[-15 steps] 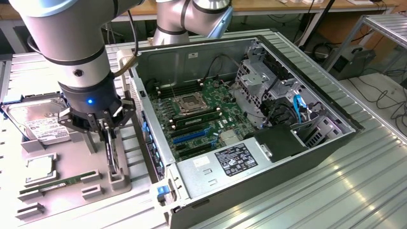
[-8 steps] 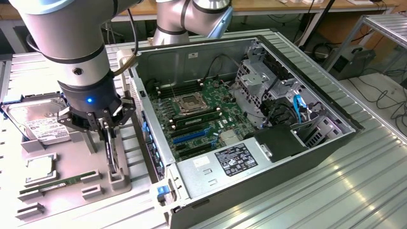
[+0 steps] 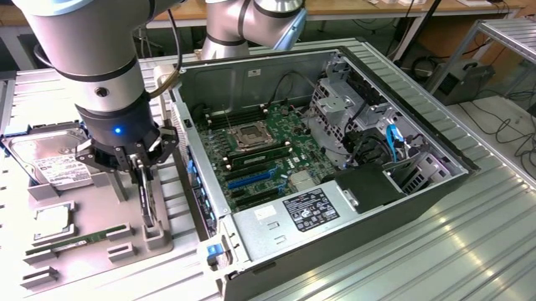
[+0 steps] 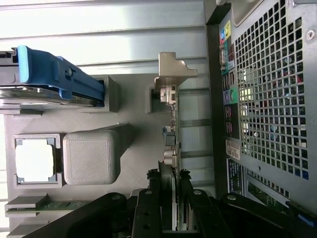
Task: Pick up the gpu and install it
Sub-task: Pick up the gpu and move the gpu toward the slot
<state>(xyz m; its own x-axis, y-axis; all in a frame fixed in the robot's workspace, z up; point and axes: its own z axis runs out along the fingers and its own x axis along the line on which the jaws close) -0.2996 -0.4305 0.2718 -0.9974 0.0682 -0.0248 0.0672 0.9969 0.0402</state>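
Observation:
The gpu (image 3: 148,204) stands on edge in a slot of the grey holder tray (image 3: 96,200), beside the open computer case (image 3: 251,69). It is a thin dark card. In the wrist view its silvery end bracket (image 4: 173,74) sits at the far end of the card's edge (image 4: 170,134). My gripper (image 3: 138,164) hangs straight over the card. Its black fingers (image 4: 148,208) press on both faces of the gpu near its top edge, the gripper (image 4: 171,183) shut on it. The card's lower edge still rests in the holder.
The tray also carries a silver hard drive (image 3: 50,160) with blue rails (image 4: 54,79), a CPU (image 3: 52,222) (image 4: 33,159) and a green RAM stick (image 3: 71,244). The case lies open, showing the motherboard (image 3: 268,163) with blue slots (image 3: 251,179). Its perforated rear wall (image 4: 267,89) stands close beside the card.

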